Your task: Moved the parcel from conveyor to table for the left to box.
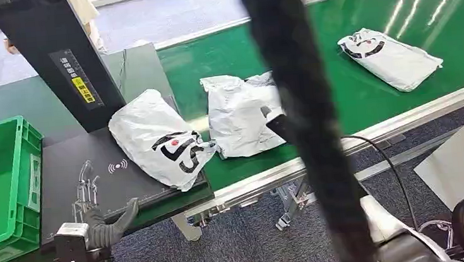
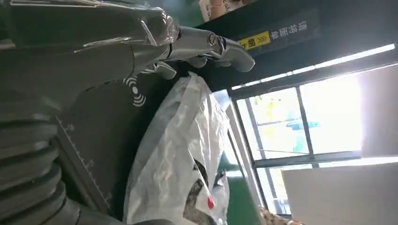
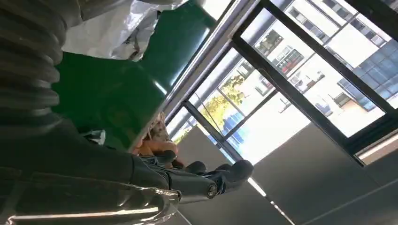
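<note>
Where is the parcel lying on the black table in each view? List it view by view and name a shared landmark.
Head view: parcel left of centre, one end overhanging the conveyor.
Left wrist view: parcel centre, beyond the left hand.
Right wrist view: cannot tell; a white bag shows at an edge.
Landmark: wireless symbol on the table.

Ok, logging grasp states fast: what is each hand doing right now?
Left hand: open, holding nothing, low at the table edge.
Right hand: fingers held out, nothing in them; open.
</note>
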